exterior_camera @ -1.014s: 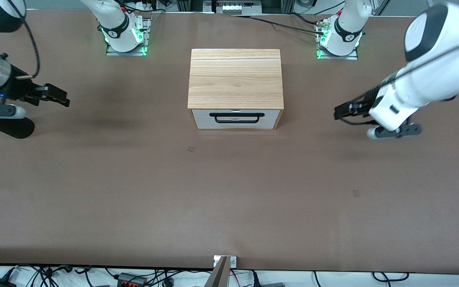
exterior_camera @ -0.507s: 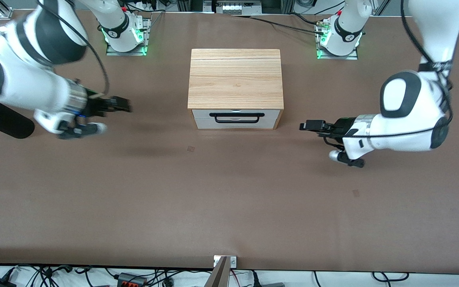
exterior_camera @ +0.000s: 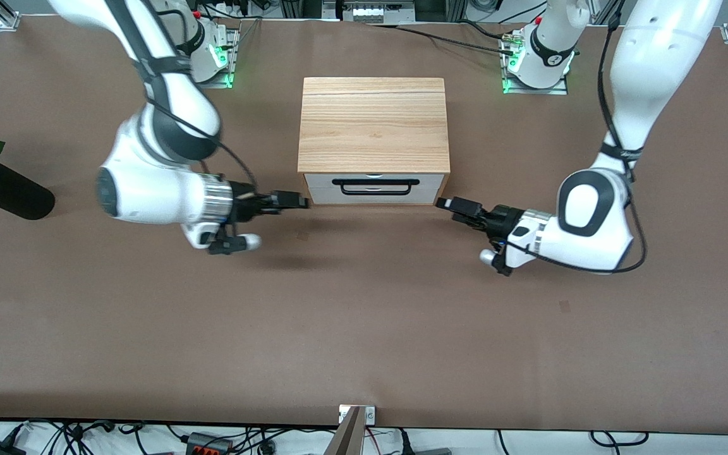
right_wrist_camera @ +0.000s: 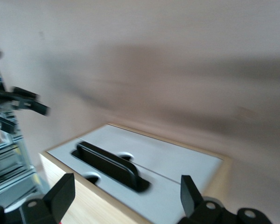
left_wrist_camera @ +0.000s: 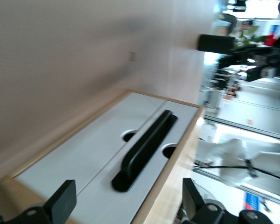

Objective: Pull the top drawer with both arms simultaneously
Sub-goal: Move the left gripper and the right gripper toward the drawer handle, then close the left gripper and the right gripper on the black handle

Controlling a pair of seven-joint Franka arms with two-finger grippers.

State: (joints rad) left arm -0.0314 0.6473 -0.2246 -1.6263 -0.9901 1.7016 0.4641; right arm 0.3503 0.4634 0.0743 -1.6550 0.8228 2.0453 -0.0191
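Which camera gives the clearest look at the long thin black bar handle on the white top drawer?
The left wrist view: the black bar handle is near its middle, seen close. The right wrist view is blurrier; the front view shows it small.
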